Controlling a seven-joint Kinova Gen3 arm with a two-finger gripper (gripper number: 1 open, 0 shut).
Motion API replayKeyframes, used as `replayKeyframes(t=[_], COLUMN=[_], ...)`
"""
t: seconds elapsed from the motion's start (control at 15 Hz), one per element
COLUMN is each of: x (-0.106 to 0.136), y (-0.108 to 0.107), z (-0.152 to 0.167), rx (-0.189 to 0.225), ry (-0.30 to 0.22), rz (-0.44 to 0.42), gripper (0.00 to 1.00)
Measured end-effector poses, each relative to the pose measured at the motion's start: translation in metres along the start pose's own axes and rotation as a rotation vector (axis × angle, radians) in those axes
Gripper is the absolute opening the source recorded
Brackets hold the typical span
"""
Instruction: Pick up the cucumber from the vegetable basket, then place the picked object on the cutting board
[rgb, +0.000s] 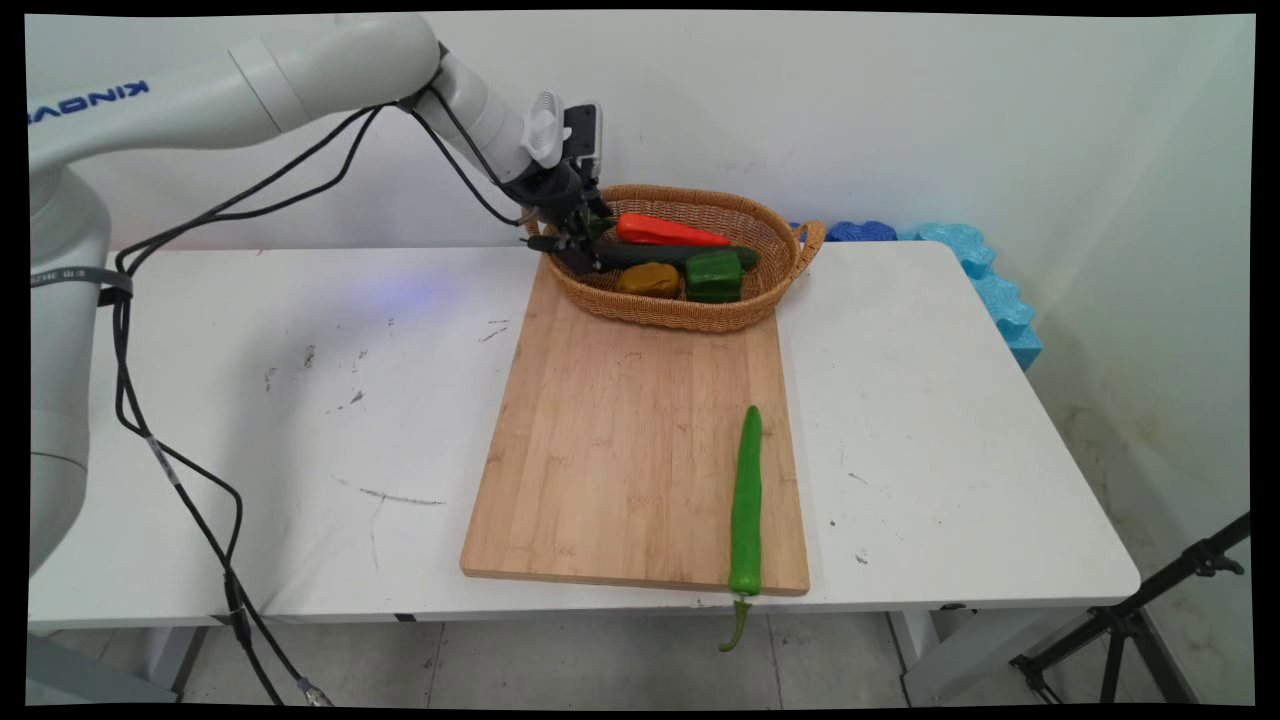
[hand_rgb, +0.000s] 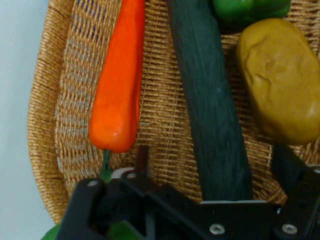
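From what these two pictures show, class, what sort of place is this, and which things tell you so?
Probably a robot test room, not a kitchen: a gripper reaches into a wicker basket of vegetables on a cutting board, on a scuffed white table against a bare wall, with a tripod beside it.

- You're looking at a lab or test room: a bare white wall (rgb: 800, 110) and a scuffed white table (rgb: 300, 420).
- A tripod (rgb: 1150, 620) stands at right, with blue foam blocks (rgb: 990, 280) behind.
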Motion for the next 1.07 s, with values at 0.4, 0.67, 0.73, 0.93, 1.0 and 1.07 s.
replayKeyframes(t=[0.4,0.67,0.73,0.93,1.0,1.07], x=[-0.004,-0.005,-0.004,0.000,0.002,0.004], y=[0.001,0.003,0.003,0.002,0.001,0.001], z=[0.013,0.014,0.012,0.000,-0.006,-0.013], rx=[0.005,0.007,0.009,0.019,0.022,0.026], ry=[-0.013,-0.013,-0.011,0.007,0.014,0.022], rz=[0.003,0.001,-0.001,-0.024,-0.034,-0.044], gripper=[0.00,0.00,0.00,0.00,0.00,0.00])
